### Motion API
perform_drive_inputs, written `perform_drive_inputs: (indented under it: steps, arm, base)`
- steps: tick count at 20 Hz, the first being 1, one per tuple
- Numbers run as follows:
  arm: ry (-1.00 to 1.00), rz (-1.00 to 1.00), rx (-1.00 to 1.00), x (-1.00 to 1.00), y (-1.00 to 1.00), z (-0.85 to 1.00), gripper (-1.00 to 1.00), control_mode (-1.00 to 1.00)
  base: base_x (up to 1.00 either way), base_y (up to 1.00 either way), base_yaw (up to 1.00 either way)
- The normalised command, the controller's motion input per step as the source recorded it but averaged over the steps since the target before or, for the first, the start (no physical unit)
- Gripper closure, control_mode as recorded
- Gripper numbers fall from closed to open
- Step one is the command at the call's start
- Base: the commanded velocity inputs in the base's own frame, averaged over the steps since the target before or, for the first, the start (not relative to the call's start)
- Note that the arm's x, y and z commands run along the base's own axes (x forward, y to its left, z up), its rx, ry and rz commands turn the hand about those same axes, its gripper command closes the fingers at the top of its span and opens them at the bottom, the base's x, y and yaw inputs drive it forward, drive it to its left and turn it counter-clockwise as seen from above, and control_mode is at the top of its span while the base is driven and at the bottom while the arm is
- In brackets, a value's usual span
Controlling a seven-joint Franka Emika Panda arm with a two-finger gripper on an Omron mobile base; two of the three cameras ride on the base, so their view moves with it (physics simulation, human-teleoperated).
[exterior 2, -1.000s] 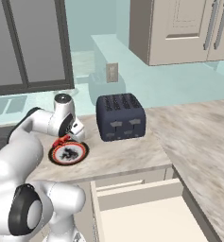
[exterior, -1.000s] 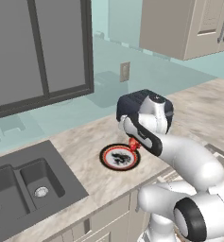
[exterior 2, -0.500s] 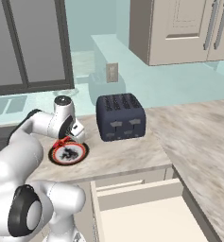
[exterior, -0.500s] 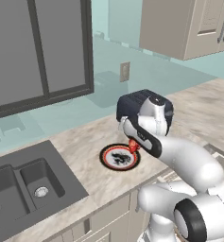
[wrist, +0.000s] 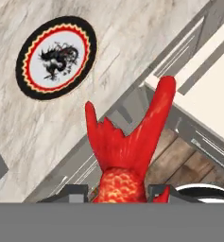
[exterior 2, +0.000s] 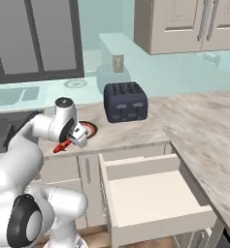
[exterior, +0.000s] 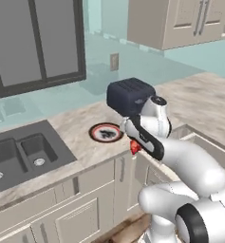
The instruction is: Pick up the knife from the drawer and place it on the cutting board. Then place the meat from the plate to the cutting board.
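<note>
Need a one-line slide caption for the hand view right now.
Fingers shut on the red meat, lifted off the plate, above the counter edge beside the open drawer.

plate (exterior: 106,132) on counter (exterior 2: 204,121) | toaster (exterior 2: 125,101) behind-right | sink (exterior: 20,152) left | drawer (exterior 2: 153,193) right

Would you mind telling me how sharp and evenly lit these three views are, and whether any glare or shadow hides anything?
Left base view: soft, even light, slightly blurry edges, no glare on the plate. Right base view: evenly lit, a faint shadow inside the open drawer. Hand view: the meat in the gripper looks crisp, its lower end cut off.
</note>
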Motion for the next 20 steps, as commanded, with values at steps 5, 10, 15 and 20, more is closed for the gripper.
perform_drive_inputs:
  steps: [5, 10, 15, 20]
  arm:
    - [0.00, 0.00, 0.00, 0.00, 0.00, 0.00, 1.00, 1.00]
    - [0.00, 0.00, 0.00, 0.00, 0.00, 0.00, 1.00, 1.00]
    - [0.00, 0.00, 0.00, 0.00, 0.00, 0.00, 1.00, 1.00]
    - [0.00, 0.00, 0.00, 0.00, 0.00, 0.00, 1.00, 1.00]
  base:
    - [-0.63, 0.93, 0.15]
    - [0.03, 1.00, 0.30]
    - [0.23, 0.80, 0.48]
    - [0.37, 0.56, 0.48]
